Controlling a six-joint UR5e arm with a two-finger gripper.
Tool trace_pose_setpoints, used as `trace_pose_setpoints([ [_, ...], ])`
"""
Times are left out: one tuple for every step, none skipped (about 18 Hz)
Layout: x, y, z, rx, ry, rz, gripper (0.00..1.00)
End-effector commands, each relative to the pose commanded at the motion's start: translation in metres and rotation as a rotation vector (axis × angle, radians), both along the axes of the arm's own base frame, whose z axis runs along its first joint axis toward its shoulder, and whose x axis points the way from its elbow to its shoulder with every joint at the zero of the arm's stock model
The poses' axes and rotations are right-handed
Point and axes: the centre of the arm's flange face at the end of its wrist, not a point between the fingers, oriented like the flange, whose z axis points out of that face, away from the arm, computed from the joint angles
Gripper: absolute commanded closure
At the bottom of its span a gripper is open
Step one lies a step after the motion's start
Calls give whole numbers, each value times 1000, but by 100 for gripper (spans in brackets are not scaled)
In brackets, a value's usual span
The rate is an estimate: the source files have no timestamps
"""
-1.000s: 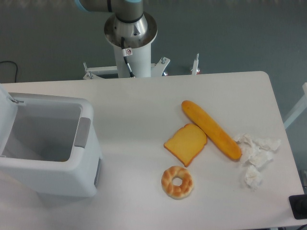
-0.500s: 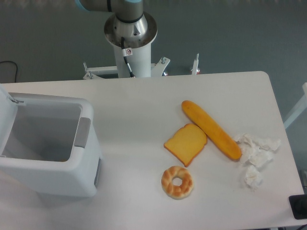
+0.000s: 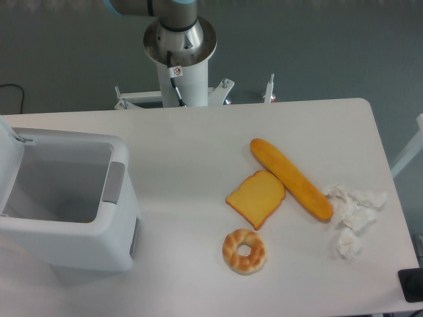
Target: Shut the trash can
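The trash can point(image 3: 79, 241) is a large white boxy bin at the left edge of the table. It stands open, and I look down into its empty grey inside. Its white lid point(image 3: 8, 155) is raised at the far left and partly cut off by the frame. A grey latch strip point(image 3: 114, 181) sits on the bin's right rim. Only the arm's base column point(image 3: 180, 56) shows at the top; the gripper is out of view.
A baguette point(image 3: 291, 178), a toast slice point(image 3: 256, 198) and a bagel point(image 3: 244, 251) lie right of centre on the white table point(image 3: 185, 145). Crumpled white tissues point(image 3: 351, 218) lie near the right edge. A black object point(image 3: 411, 285) sits at the bottom right corner.
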Motion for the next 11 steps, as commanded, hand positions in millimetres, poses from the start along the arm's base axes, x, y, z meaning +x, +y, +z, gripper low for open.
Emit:
trace_pose_setpoints([
  [-1,0,0,0,1,2,0],
  [-1,-1,0,-1,2,3,0],
  [-2,-2,0,-3,4,7,0],
  [-2,-3,-1,-6,16,13,0],
  [-4,-3,-2,-12,32,25,0],
  [-6,-2,-4,-20,48,37,0],
  [-8,-2,-6,-28,65,49,0],
  [-9,-2,-11,-41,79,61,0],
  [-12,-2,-15,-51,95,74,0],
  [-14,-1,-18,-61,104,84,0],
  [-17,-1,-24,-74,115,95,0],
])
